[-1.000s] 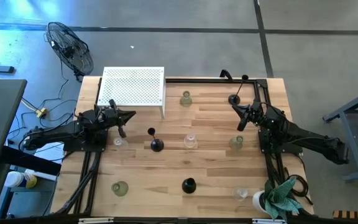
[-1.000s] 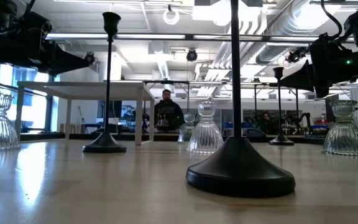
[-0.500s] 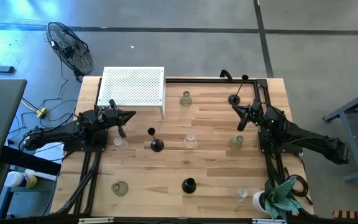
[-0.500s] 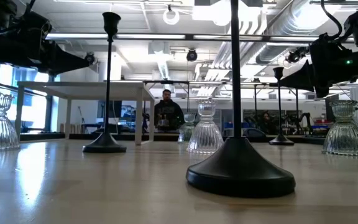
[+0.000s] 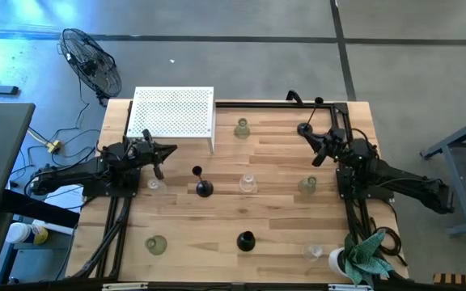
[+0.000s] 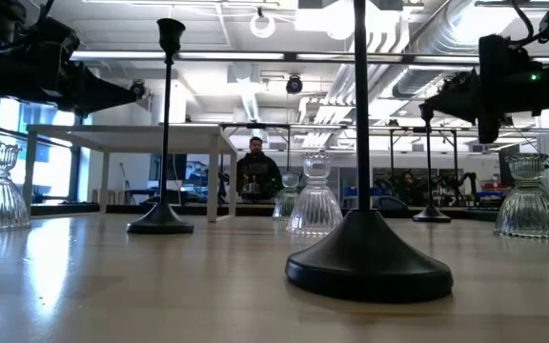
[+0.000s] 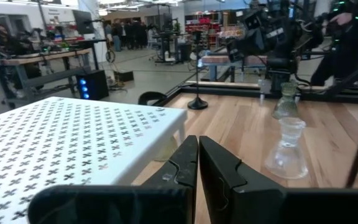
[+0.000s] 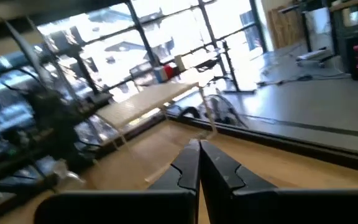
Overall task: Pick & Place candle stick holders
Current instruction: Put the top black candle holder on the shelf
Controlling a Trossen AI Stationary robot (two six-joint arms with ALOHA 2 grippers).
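Note:
Three black candle stick holders stand on their dome bases on the wooden table: one at the far right point(image 5: 303, 128), one mid-table point(image 5: 205, 188) and one near the front point(image 5: 245, 240). Several squat glass holders stand about, among them greenish ones point(image 5: 242, 128), point(image 5: 307, 185), point(image 5: 156, 245) and a clear one point(image 5: 247, 183). My left gripper point(image 5: 168, 150) is shut and empty, hovering by the white rack's near right corner; its shut fingers show in the left wrist view point(image 7: 197, 163). My right gripper point(image 5: 320, 153) is shut and empty, above the table just near of the far-right black holder point(image 6: 428, 162).
A white perforated rack point(image 5: 172, 113) stands at the far left. A white cup point(image 5: 338, 263) and a green cloth point(image 5: 368, 252) lie at the near right corner. A black frame rail point(image 5: 330, 103) runs along the far and right edges. People show in the room beyond.
My right gripper has risen a little, moved slightly toward the table's far edge and tipped, still shut. The holders stand where they were.

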